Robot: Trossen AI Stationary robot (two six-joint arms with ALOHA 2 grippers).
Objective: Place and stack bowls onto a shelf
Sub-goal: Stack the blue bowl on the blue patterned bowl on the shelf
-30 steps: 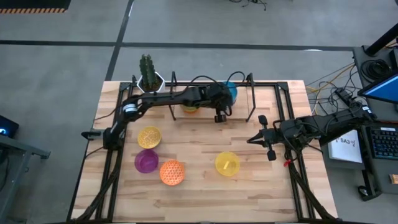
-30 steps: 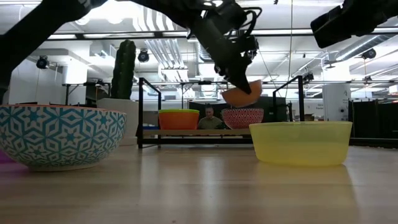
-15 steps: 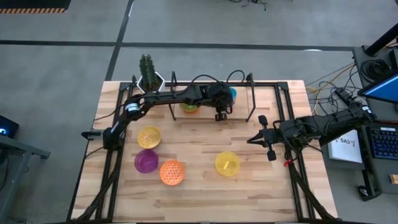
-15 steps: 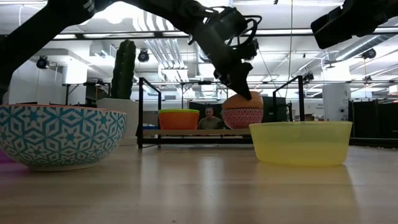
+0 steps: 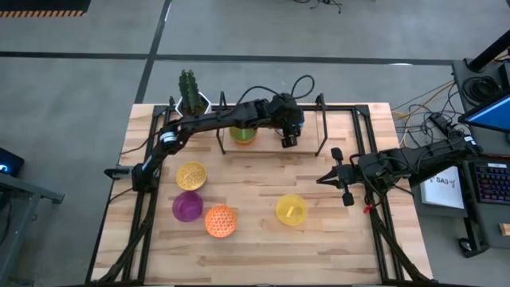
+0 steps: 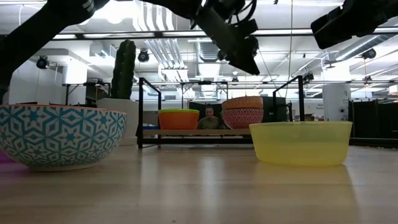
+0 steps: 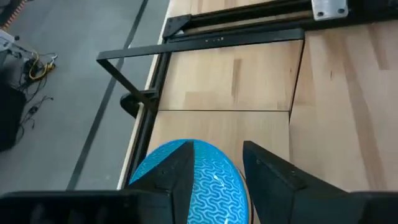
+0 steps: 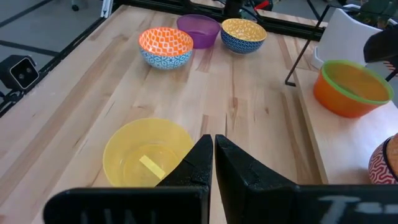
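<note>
A low black-rod shelf (image 6: 199, 132) stands at the table's far edge. On its board, an orange bowl (image 6: 244, 102) with a blue wavy inside (image 7: 199, 180) sits nested in a red-and-white patterned bowl (image 6: 242, 117). My left gripper (image 6: 247, 65) hangs open above this pair, clear of it. Beside them on the shelf an orange bowl with a green one inside (image 5: 243, 135) rests. Gold (image 5: 191, 175), purple (image 5: 188, 206), orange-patterned (image 5: 221, 221) and yellow (image 5: 292, 210) bowls stand on the table. My right gripper (image 5: 325, 178) waits shut at the right side.
A cactus in a white pot (image 5: 190, 96) stands at the far left corner beside the shelf. Black frame rails (image 5: 366, 159) run along the table's sides. Bare wood lies between the shelf and the loose bowls. A person (image 6: 210, 118) sits in the room behind.
My left gripper has lowered the tilted orange bowl into the red-and-white patterned bowl on the shelf, opened and let go. It has then risen and drawn a little toward the far edge. The bowl now sits level in the stack.
</note>
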